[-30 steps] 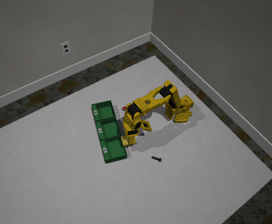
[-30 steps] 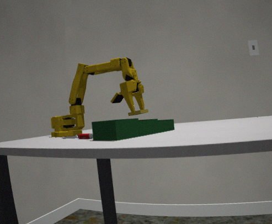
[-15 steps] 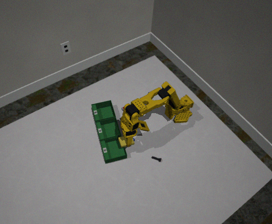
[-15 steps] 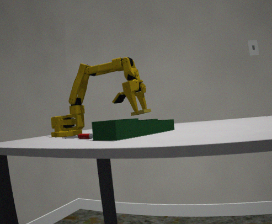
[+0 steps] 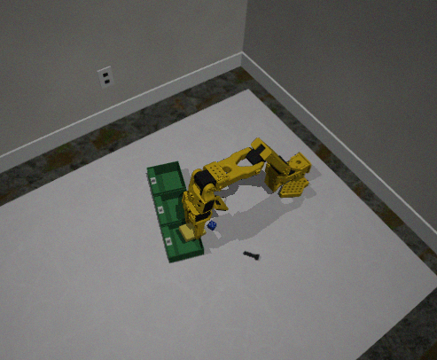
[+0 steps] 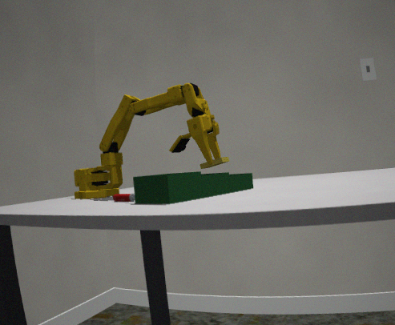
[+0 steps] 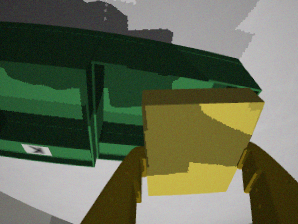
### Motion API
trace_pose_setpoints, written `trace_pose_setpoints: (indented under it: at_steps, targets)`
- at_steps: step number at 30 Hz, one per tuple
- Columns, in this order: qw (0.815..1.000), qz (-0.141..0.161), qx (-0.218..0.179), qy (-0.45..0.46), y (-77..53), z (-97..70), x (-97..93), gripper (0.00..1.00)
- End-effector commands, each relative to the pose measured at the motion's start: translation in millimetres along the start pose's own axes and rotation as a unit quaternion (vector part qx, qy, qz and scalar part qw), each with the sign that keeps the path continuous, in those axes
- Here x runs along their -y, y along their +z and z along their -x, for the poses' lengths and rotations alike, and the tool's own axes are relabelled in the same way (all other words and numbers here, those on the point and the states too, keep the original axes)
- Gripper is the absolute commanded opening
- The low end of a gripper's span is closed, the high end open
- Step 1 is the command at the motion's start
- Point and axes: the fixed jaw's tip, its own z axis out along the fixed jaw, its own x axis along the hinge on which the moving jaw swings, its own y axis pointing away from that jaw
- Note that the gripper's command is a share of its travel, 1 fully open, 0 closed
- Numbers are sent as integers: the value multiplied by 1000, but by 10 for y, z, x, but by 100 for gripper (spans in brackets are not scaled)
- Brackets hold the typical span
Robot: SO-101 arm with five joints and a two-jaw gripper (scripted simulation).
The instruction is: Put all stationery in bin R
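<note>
- A flat yellow pad point(image 7: 196, 145) is clamped in the gripper point(image 6: 212, 160), hung just above the end bin of the green row point(image 5: 174, 213).
- A miss is risked: dropped at the rim, the pad could tip out beside the die point(image 5: 212, 225).
- Wide bare tabletop is left toward the near edge.

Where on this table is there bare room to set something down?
Bare stretches of table lie left of the green bins, and also in front of the black bolt. It is crowded at the end bin, where the gripper holds a yellow pad beside the blue die.
</note>
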Motion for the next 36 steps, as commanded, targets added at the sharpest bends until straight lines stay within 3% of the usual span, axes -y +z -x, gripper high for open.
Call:
trace_pose_setpoints:
  at_steps: [1,29,30,36]
  targets:
    - [999,0,-32,-27,-98,-164,-29,0]
    - [998,1,-41,-52,-80,-217,-44,0]
    - [996,3,-76,-43,-172,-315,-90,0]
    - [996,3,-76,-43,-172,-315,-90,0]
